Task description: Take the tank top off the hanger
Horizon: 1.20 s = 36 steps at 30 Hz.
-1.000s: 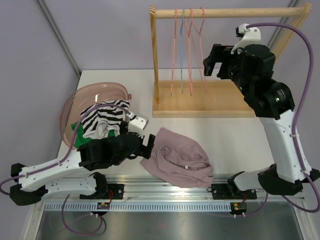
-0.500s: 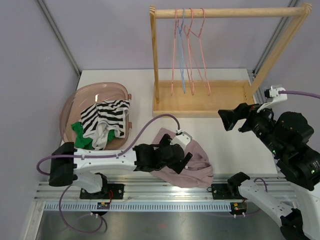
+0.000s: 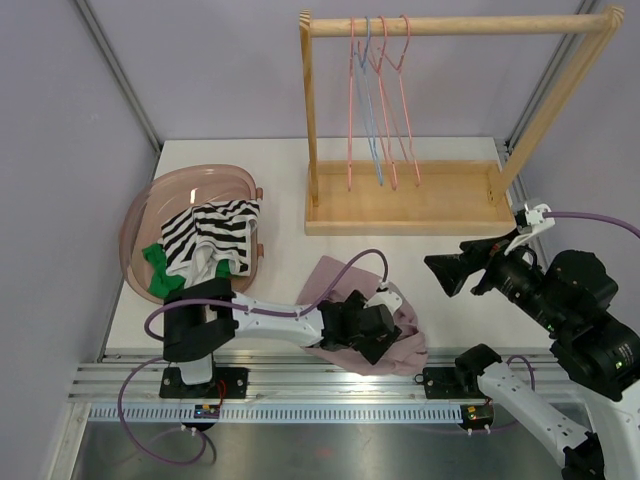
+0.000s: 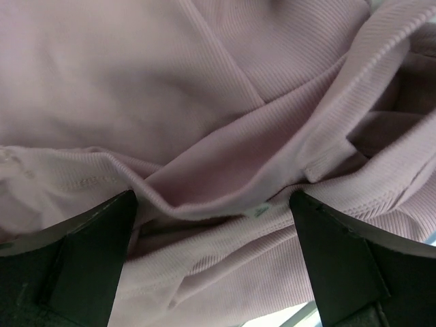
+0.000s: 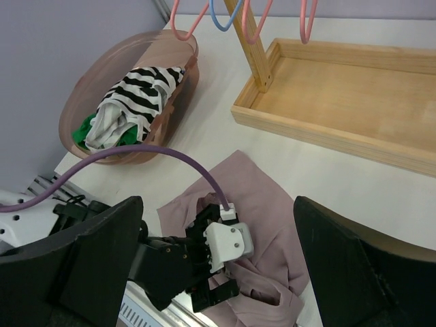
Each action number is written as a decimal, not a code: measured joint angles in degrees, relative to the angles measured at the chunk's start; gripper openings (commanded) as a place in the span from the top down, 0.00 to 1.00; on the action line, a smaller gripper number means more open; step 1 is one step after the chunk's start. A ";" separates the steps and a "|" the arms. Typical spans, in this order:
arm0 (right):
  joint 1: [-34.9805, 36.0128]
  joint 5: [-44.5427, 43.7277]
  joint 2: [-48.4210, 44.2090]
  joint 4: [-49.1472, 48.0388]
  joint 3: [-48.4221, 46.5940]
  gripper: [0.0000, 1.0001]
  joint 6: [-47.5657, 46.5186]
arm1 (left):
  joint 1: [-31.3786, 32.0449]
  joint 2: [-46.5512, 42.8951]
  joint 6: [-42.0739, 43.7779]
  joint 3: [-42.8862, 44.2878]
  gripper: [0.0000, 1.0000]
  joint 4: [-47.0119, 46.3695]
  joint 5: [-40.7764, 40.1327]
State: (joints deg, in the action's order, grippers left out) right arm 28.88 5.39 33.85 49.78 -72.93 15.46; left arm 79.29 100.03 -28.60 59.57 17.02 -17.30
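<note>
The pink tank top (image 3: 336, 284) lies crumpled on the table near the front edge, with no hanger showing in it. My left gripper (image 3: 380, 343) is pressed down over its middle, open, with folds of ribbed fabric (image 4: 225, 170) lying between the fingers (image 4: 88, 262). My right gripper (image 3: 442, 272) hangs open in the air to the right of the tank top (image 5: 272, 197), empty and looking down at it and at the left gripper (image 5: 219, 294). Several pink and blue hangers (image 3: 378, 110) hang bare on the wooden rail.
The wooden rack (image 3: 405, 212) stands at the back with its tray base (image 5: 340, 102). A pink basin (image 3: 150, 200) at the left holds a striped garment (image 3: 212, 232) and a green one. The left arm's purple cable (image 5: 150, 153) arcs over the table.
The left arm swung right from beside the basin onto the tank top. The right arm dropped from the rack's rail to high above the table's right. Both grippers stayed open.
</note>
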 measured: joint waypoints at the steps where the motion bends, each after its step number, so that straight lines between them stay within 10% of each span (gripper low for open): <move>1: 0.00 0.33 -0.35 0.00 0.00 0.01 0.02 | 0.00 0.81 -0.20 0.00 0.08 -0.66 0.37; 3: 0.00 1.29 -0.83 0.00 0.00 0.01 0.22 | 0.00 2.25 -0.57 -0.02 0.20 -1.86 0.87; 8: 0.00 3.23 -1.77 -0.17 0.39 0.01 0.68 | 0.00 3.32 -2.62 -0.02 1.00 -5.84 2.03; 19: 0.00 3.74 -3.76 -0.13 0.55 0.01 0.81 | 0.33 -1.14 -6.27 -0.74 1.00 2.32 -4.17; 36: 0.00 3.28 -4.22 0.00 -2.84 0.00 0.15 | -8.96 -32.24 -9.53 9.40 1.00 34.60 -23.39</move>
State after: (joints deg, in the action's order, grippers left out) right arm 28.88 8.67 29.63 49.78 -75.77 15.62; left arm 70.32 67.79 -38.13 68.97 51.62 -40.69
